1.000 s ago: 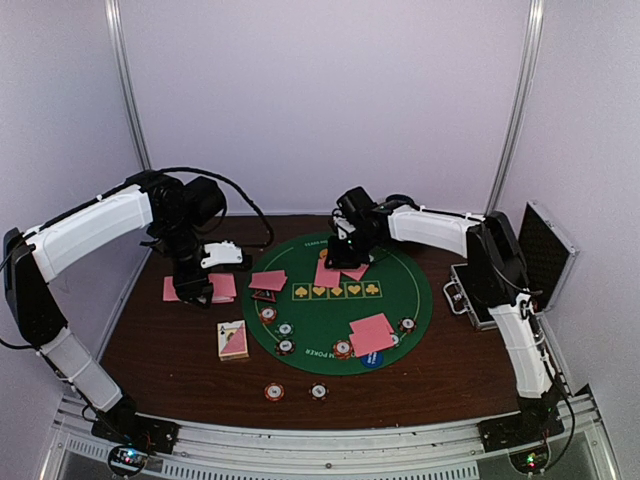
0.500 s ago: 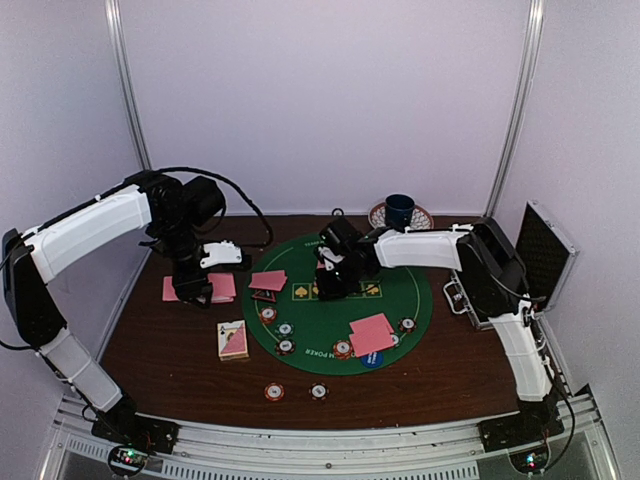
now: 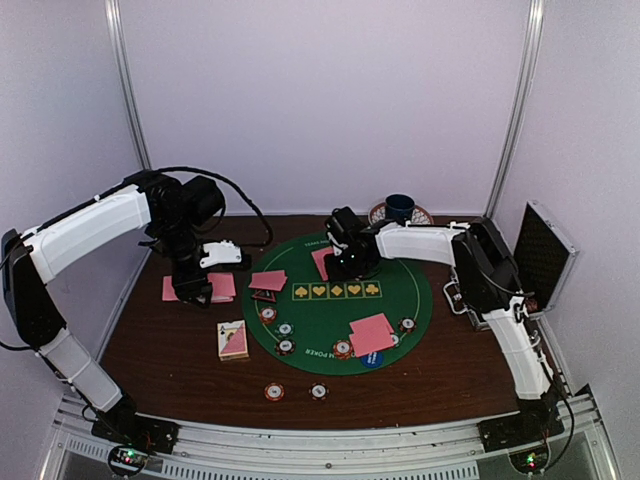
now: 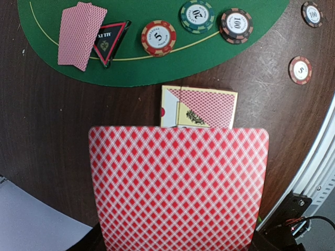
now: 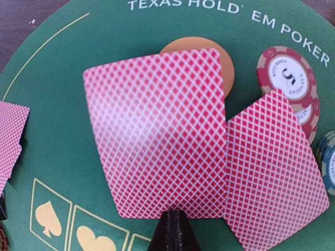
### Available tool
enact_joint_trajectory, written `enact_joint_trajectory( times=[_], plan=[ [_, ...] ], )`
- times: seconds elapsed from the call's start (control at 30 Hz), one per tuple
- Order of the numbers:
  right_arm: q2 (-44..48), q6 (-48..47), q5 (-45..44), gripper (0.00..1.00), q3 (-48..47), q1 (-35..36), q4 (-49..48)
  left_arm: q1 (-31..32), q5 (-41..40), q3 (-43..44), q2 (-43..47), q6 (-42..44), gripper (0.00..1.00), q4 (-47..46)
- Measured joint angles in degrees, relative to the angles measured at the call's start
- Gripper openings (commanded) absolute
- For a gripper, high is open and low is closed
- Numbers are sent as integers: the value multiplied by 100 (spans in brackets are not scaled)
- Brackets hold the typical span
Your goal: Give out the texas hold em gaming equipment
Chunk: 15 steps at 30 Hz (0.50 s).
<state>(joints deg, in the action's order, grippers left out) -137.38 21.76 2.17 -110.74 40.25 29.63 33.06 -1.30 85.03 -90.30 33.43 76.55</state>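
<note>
Top view: the left pincer (image 3: 192, 289), over the left side of the brown wooden table (image 3: 160, 350), grips a stack of pink-backed playing cards (image 3: 226, 287), kept off the round green felt mat (image 3: 395, 290), prob. as dealer's stock. The right pincer (image 3: 346, 262), at the mat's far edge, is closed on a single pink-backed card (image 3: 323, 262).

Left wrist view: stack held level, nr camera. Beyond lie a cream card box (image 4: 199, 107), a black red-edged triangle marker (image 4: 110, 39) and a red striped-edge chip (image 4: 158, 37).

Right wrist view: single card pinched by its near edge, partly hiding an orange button disc (image 5: 212, 47), beside a second face-down card (image 5: 272, 172). It is apparently completing a two-card hand.
</note>
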Motion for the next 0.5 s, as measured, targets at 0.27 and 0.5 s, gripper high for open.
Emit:
enact_joint_trajectory(
  times=[0.27,0.5],
  plan=[
    [-184,-61,-160,0,-343,-83,70,0,-2,-2,2,4,0,2],
    [-68,-33,0,4,-157,-85,-39,0,-2,-2,2,7,0,0]
  ],
)
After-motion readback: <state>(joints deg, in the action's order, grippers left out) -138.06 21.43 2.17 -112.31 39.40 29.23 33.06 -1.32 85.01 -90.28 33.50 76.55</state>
